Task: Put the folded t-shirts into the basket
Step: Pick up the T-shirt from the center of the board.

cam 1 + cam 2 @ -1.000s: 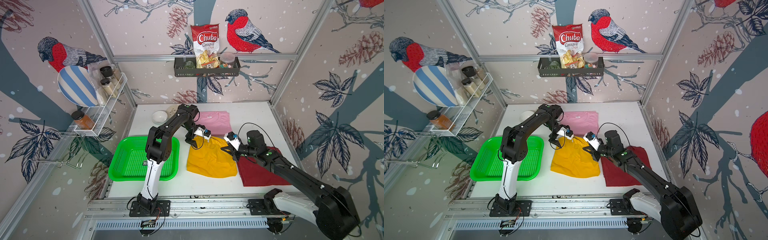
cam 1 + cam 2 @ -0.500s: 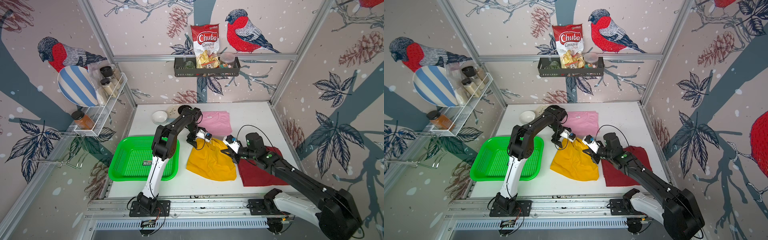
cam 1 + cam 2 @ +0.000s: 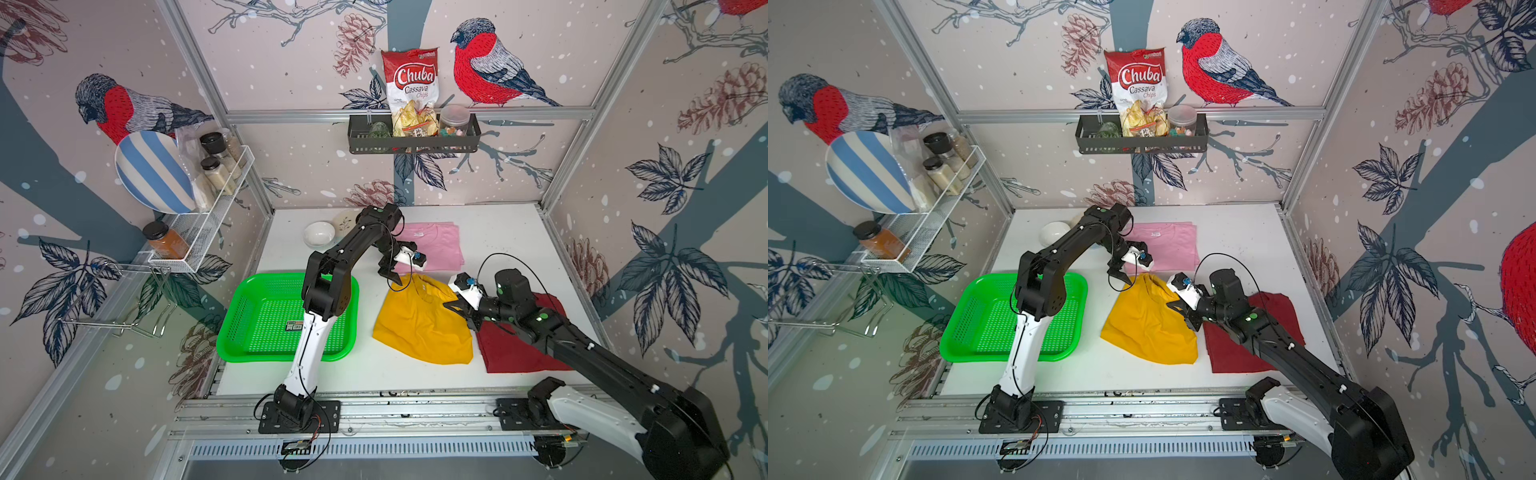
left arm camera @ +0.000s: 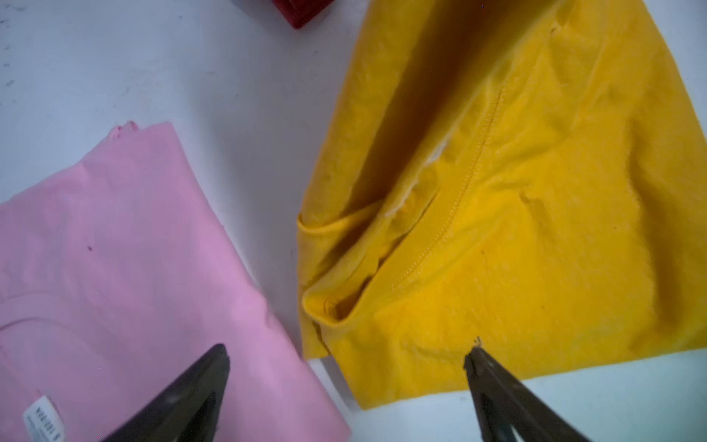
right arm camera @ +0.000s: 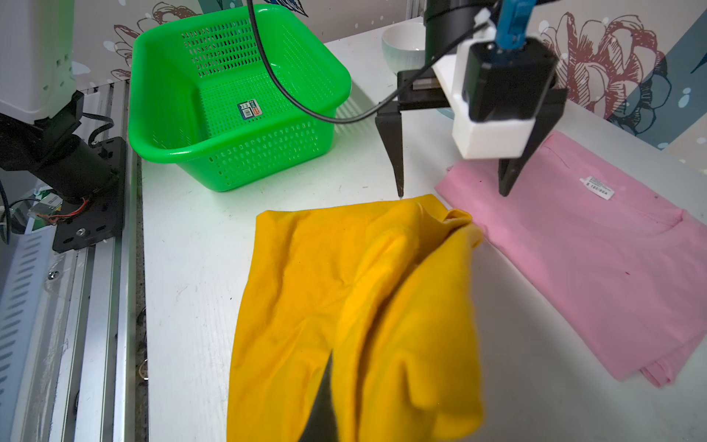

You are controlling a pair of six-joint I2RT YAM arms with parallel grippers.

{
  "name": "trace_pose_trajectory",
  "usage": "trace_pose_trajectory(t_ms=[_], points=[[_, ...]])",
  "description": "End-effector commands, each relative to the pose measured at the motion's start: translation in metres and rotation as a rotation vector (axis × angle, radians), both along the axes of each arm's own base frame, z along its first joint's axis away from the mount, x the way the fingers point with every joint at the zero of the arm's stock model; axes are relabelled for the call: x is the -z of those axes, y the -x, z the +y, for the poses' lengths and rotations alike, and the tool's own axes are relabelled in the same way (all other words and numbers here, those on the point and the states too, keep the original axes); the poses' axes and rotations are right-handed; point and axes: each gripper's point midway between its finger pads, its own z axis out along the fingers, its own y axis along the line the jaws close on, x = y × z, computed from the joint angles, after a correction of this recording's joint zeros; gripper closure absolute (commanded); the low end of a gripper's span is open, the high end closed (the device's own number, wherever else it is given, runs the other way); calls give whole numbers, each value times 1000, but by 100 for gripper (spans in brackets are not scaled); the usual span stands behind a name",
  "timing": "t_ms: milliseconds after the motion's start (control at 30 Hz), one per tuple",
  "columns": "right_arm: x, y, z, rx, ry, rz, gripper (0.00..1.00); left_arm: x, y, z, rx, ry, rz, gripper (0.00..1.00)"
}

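Shirts: none in the basket (image 3: 266, 324) yet, all three out on the worktop (image 3: 498, 232); yellow shirt (image 3: 419, 328) in the middle, near the basket, rumpled; pink shirt (image 3: 436, 245) behind it and red shirt (image 3: 511, 353) at its right, both flat. Right gripper (image 3: 453, 308) with fingers pinched shut on the yellow shirt's edge; left gripper (image 3: 390, 277) with fingers wide, empty, over the yellow collar. Left to do: all three transfers. Since a second ago: right gripper barely moved; left elbow swung toward the shirts.
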Motion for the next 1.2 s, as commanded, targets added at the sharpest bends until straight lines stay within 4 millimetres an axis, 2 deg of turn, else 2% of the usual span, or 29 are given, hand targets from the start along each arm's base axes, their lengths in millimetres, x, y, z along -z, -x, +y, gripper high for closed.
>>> trace_pose_trajectory(t_ms=[0, 133, 300, 367, 433, 567, 633, 767, 933, 1167], points=[[-7, 6, 4, -44, -31, -45, 97, 11, 19, -9, 83, -12, 46, 5], [-7, 10, 3, -61, -21, -61, 97, 20, 24, -21, 113, -6, 77, 5], [-9, 13, 2, -65, -26, -68, 97, 31, 36, -17, 175, -65, 124, 9], [-10, 13, 2, -61, -29, -71, 97, 32, 39, -17, 184, -72, 134, 18], [-10, 13, 1, -57, -29, -71, 97, 33, 40, -16, 186, -83, 137, 34], [-10, 12, -3, -41, -27, -67, 97, 33, 41, -6, 184, -110, 154, 52], [-9, 12, -5, -31, -25, -60, 97, 32, 41, 3, 188, -126, 162, 69], [-10, 8, -13, 2, -20, -47, 97, 26, 37, 17, 172, -132, 168, 79], [-14, 2, -17, 30, -38, -50, 97, 13, 31, 25, 140, -128, 152, 100], [-19, -1, -19, 69, -55, -13, 98, -13, 39, 28, 110, -121, 147, 100]])
